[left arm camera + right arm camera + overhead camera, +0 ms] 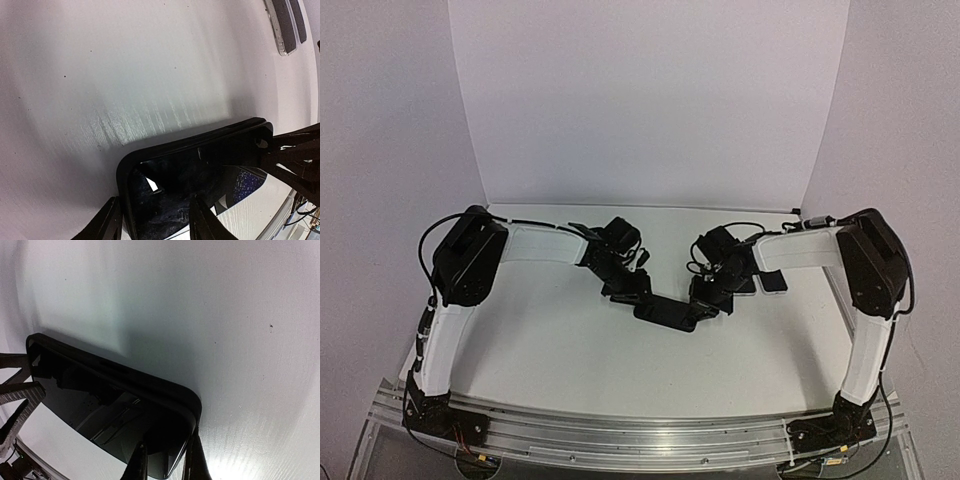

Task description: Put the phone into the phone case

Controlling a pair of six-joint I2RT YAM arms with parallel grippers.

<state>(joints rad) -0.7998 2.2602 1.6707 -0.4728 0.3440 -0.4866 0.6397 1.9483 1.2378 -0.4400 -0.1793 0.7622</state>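
Observation:
The black phone case [665,313] lies mid-table between both arms. Inside its rim [190,140] shows the phone's glossy dark screen [200,180]. My left gripper [155,222] straddles the case's left end with jaws apart, one finger outside the end wall and the other over the screen. At the opposite end, my right gripper [166,462] has its jaws nearly together on the corner of the case rim [125,375], one finger on the phone [100,410] and the other on the case's outer edge. The top view shows the two grippers [638,295] [705,298] at either end of the case.
A second flat dark device with silver edges [772,282] lies just right of the right gripper and appears at the top right of the left wrist view [282,25]. White walls close the back and both sides. The arm bases stand on a metal rail at the near edge.

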